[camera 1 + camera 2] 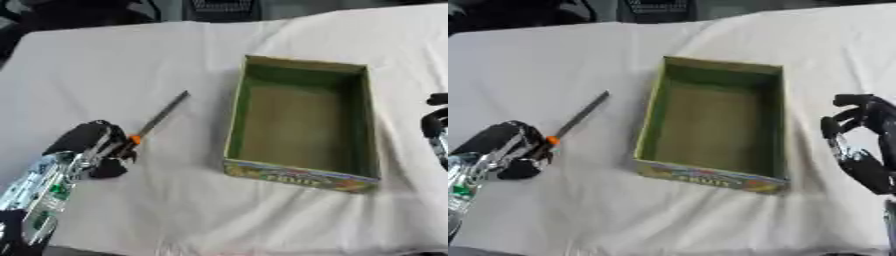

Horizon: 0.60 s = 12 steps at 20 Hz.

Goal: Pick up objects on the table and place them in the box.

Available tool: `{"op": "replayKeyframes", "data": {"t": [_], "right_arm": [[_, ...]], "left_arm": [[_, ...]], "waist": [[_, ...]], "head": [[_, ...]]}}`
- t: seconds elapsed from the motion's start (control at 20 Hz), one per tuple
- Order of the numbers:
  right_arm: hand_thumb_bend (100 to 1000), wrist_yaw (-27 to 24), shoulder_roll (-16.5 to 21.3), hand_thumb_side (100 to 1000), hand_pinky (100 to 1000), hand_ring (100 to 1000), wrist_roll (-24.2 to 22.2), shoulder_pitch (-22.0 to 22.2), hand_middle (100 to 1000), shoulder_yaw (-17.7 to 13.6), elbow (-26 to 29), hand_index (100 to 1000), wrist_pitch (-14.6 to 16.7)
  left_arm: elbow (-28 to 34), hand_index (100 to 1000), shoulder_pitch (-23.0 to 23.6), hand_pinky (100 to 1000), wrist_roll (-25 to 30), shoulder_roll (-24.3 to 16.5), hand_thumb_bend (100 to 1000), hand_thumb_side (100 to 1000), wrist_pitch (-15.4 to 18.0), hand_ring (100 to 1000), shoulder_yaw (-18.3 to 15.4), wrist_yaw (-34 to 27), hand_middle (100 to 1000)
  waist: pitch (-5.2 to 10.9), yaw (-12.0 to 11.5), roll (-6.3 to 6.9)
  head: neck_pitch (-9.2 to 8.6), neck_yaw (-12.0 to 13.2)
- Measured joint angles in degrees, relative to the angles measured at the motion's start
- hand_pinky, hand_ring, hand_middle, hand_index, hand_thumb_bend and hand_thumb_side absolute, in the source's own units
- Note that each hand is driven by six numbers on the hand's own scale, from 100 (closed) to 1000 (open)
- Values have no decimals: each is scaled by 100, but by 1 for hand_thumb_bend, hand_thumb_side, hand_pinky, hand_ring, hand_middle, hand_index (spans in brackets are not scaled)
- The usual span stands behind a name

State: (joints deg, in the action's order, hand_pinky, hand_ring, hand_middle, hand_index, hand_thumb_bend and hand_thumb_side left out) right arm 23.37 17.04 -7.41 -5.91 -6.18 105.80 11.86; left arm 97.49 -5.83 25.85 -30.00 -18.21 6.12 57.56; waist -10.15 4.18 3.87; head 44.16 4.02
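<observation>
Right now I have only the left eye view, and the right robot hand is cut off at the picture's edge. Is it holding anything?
Observer: No. The right eye view shows the whole right robot hand, and there is nothing in it.
Reviewer: Are its fingers closed?
Observer: No, they are loosely bent and relaxed, with gaps between them.
Reviewer: Is it touching the box?
Observer: No. A strip of white cloth shows between the robot hand and the right wall of the box.
</observation>
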Motion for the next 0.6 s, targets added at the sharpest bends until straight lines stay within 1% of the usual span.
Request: {"op": "replayKeyframes", "data": {"t": [0.05,0.1,0.15,0.2,0.25,0.3,0.35,0.6], "right_arm": [[386,0,0,666,507,596,0,0,679,0,0,783,0],[386,0,0,666,507,596,1,0,679,0,0,782,-1],[386,0,0,666,507,596,5,0,679,-1,0,782,-5],[385,0,0,665,507,596,8,0,679,-1,0,782,-7],[386,0,0,666,507,596,8,0,679,-1,0,782,-8],[386,0,0,666,507,596,8,0,679,-1,0,782,-8],[386,0,0,666,507,596,8,1,679,-1,0,782,-8],[387,0,0,666,507,595,8,1,679,-1,0,782,-8]], "left_arm": [[-2,688,0,649,0,0,293,297,0,600,0,11,607],[-6,680,0,595,0,-1,288,291,0,568,0,25,595],[-8,674,0,569,0,-2,284,288,0,554,0,31,590],[-8,668,0,524,0,-2,282,286,0,540,0,42,583],[-8,658,0,495,1,-2,274,282,0,509,0,52,570],[-9,658,0,498,2,-2,275,283,0,511,0,69,570],[-9,647,0,471,4,-2,268,279,0,498,0,80,561],[-9,633,0,457,27,-2,258,274,7,489,-1,116,553]], "waist": [[0,0,0],[0,0,0],[0,0,0],[0,0,0],[0,0,0],[0,0,0],[0,0,0],[0,1,0]], "head": [[0,0],[0,0],[0,0],[0,0],[0,0],[0,0],[0,0],[0,0]]}}
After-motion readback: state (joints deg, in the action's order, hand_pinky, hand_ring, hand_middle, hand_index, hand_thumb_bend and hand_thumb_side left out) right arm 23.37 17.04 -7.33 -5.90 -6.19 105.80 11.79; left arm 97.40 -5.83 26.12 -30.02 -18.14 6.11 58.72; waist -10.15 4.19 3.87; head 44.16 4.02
